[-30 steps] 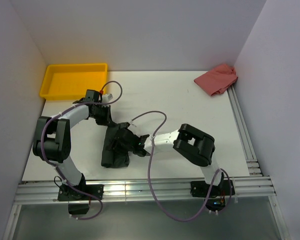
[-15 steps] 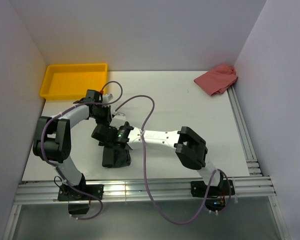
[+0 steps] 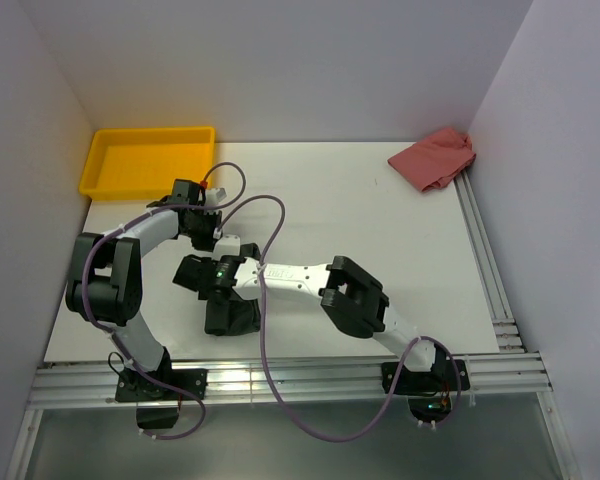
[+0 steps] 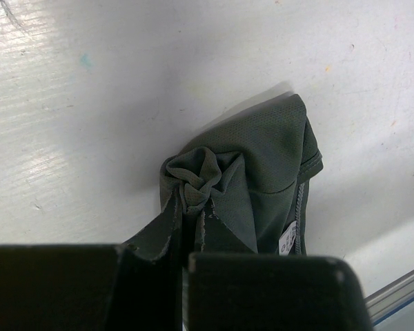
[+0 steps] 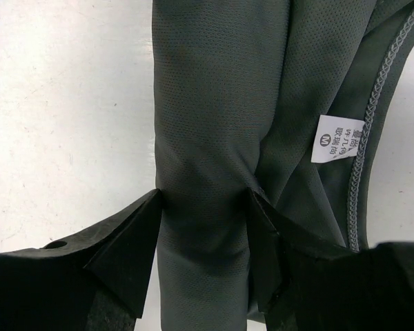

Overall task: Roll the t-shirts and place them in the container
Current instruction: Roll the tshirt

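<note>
The dark grey t-shirt (image 3: 232,315) lies bunched in a narrow bundle on the white table, near the front left. In the left wrist view my left gripper (image 4: 190,217) is shut on a twisted pinch of the t-shirt (image 4: 262,172); it sits at the bundle's far end (image 3: 210,238). My right gripper (image 3: 195,275) reaches across from the right, over the upper part of the bundle. Its jaws stand open (image 5: 203,200), one fingertip on each side of a long fold of the t-shirt (image 5: 207,103). A small white label (image 5: 338,138) shows beside that fold.
A yellow tray (image 3: 145,160) stands at the back left, close behind the left arm. A pink-red cloth (image 3: 435,158) lies crumpled at the back right corner. Metal rails (image 3: 280,380) run along the front edge and the right side, and walls close in on three sides.
My right gripper has turned nearly on the spot above the t-shirt, jaws a little wider. The left arm has held still.
</note>
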Available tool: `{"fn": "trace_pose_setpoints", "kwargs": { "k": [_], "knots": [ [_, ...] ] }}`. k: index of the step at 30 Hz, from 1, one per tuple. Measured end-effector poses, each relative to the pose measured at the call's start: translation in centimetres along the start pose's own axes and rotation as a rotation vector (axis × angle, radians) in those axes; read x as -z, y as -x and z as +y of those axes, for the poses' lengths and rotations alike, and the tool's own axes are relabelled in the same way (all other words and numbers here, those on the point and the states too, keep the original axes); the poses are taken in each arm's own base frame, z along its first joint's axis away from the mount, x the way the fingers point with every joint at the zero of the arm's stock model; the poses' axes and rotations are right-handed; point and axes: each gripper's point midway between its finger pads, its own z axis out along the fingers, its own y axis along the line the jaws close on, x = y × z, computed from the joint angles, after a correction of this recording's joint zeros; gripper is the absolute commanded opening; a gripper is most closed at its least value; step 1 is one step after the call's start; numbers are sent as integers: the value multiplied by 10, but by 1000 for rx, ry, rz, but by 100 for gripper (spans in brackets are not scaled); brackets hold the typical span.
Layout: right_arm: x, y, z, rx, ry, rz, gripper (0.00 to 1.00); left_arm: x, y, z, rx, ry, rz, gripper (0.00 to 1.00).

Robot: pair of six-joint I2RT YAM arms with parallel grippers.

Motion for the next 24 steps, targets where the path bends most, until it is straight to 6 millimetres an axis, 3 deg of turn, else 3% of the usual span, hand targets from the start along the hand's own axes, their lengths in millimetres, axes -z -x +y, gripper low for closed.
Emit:
{"fn": "trace_pose_setpoints", "kwargs": {
  "k": [5,15,18,19,21,22,24],
  "knots": [
    [0,-3,1,4,2,4,59,0,0,0,0,0,0,1],
    [-11,-13,-1,25,-14,23,64,0,0,0,-1,0,1,13],
    [-12,-14,-1,26,-9,24,55,0,0,0,-1,0,1,18],
    [-13,-15,-1,27,-8,26,42,0,0,0,-1,1,1,25],
    [-15,-17,-1,23,2,24,27,0,0,0,-1,2,1,33],
    [-14,-16,0,17,15,22,15,0,0,0,-1,2,2,43],
    [-13,-16,1,4,41,22,10,0,0,0,-5,1,2,51]
  ]
}}
